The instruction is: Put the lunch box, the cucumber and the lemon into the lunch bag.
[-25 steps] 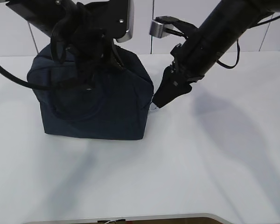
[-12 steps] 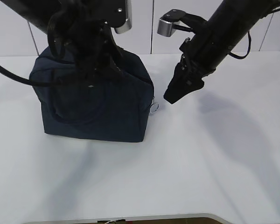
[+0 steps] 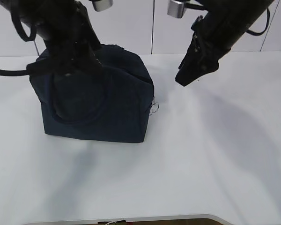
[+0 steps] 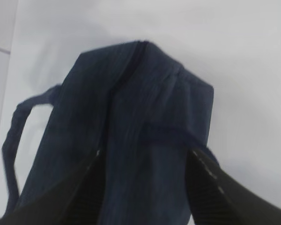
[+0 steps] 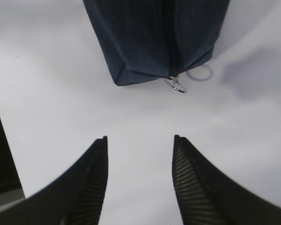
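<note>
While the bag (image 3: 96, 101) stands upright on the white table (image 3: 201, 159), left of the middle in the exterior view, its top seam is zipped along the ridge and nothing of its inside shows. One loop handle (image 3: 79, 110) hangs flat down the front face, and the left wrist view shows another loop (image 4: 18, 136) drooping off the far side. At the bag's right end a metal ring pull (image 3: 153, 108) dangles from the corner, just above the table; the right wrist view shows the same ring (image 5: 176, 85) hanging free, its shadow beside it. Above the bag's top, the left claw (image 4: 145, 187) sits with its fingers (image 4: 210, 180) spread to either side of the zipped ridge, open and close over the fabric; whether they press on it I cannot tell. Up and to the right of the bag, the right claw (image 3: 186, 77) hangs in the air, clear of the ring and the fabric. Its fingers (image 5: 91, 183) stand apart with only bare table between them, so it is open and holds nothing. The box, cucumber and lemon appear in none of the three views.
</note>
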